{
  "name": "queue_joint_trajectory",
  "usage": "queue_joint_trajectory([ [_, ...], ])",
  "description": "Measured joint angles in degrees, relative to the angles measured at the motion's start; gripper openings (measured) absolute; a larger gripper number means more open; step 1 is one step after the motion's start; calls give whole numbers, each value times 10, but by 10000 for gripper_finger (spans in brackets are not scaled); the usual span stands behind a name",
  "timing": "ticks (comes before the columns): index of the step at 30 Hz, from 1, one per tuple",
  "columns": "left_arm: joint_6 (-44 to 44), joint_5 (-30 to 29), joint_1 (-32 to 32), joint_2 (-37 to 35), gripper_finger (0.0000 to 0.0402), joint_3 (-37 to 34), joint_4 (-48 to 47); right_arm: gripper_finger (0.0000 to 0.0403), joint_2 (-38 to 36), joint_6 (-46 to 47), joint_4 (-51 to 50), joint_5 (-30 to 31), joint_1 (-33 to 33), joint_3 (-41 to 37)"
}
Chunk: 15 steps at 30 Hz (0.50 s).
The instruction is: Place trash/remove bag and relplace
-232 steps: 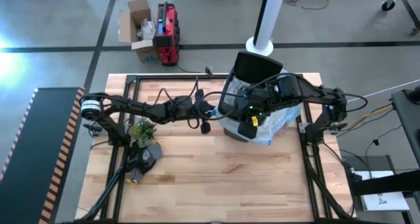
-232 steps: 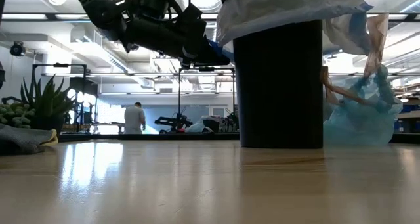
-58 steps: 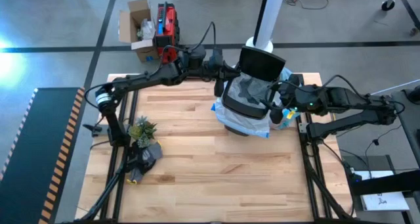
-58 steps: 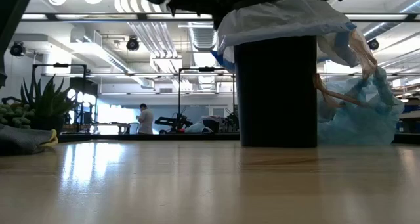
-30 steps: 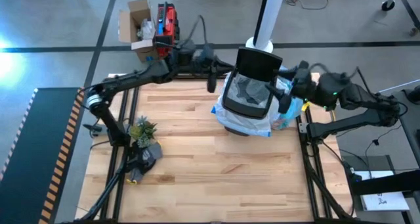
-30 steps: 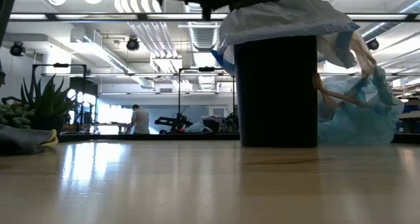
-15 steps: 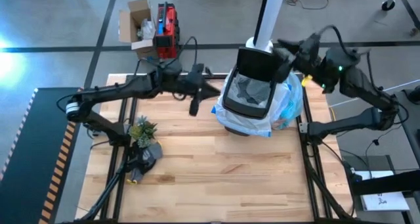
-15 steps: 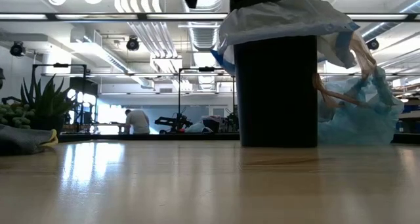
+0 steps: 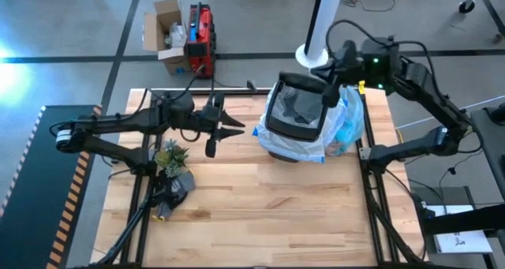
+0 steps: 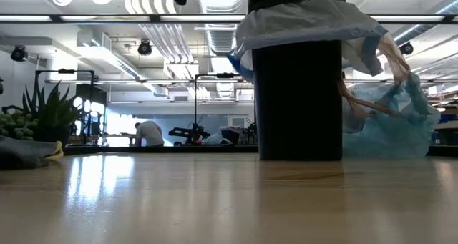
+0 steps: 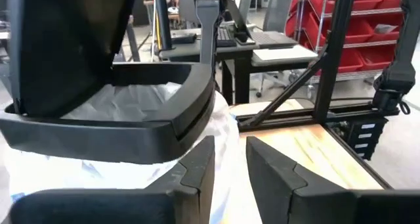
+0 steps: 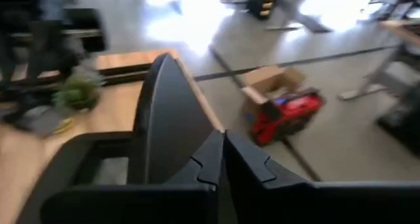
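A black bin (image 9: 293,132) stands at the table's far middle, lined with a white bag (image 9: 272,140), its black lid (image 9: 304,81) raised at the far side. The light-blue bag (image 9: 349,128) lies crumpled against the bin's right side, and brown paper trash (image 10: 361,101) shows through it. My left gripper (image 9: 239,129) hangs level to the left of the bin, pointing at it, slightly open with nothing between its fingers (image 11: 197,168). My right gripper (image 9: 331,95) is shut at the bin's far right corner, beside the lid (image 12: 164,119). My right gripper's shut fingers (image 12: 213,155) come slanting down from the far right, next to the raised lid's right edge (image 9: 322,86). Whether they touch the lid or the rim, I cannot tell.
A small plant (image 9: 170,155) and a grey bundle (image 9: 175,186) sit at the table's left. A white pole (image 9: 323,16) rises behind the bin. A cardboard box (image 9: 164,32) and a red case (image 9: 201,36) lie on the floor beyond. Bare wood (image 9: 260,214) fills the near half.
My left gripper has drawn back from the bin's far left corner toward the table's left and near side, rising. My right gripper has risen and swung from the bin's right side toward the far edge, tipped downward, and shut. The lid now leans lower.
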Motion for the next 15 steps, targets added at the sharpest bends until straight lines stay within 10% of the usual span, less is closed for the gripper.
queue_joint_trajectory([
  [15,-3,-2,-1,-1,106,-11,13,0,73,4,-47,-139,36,-78],
])
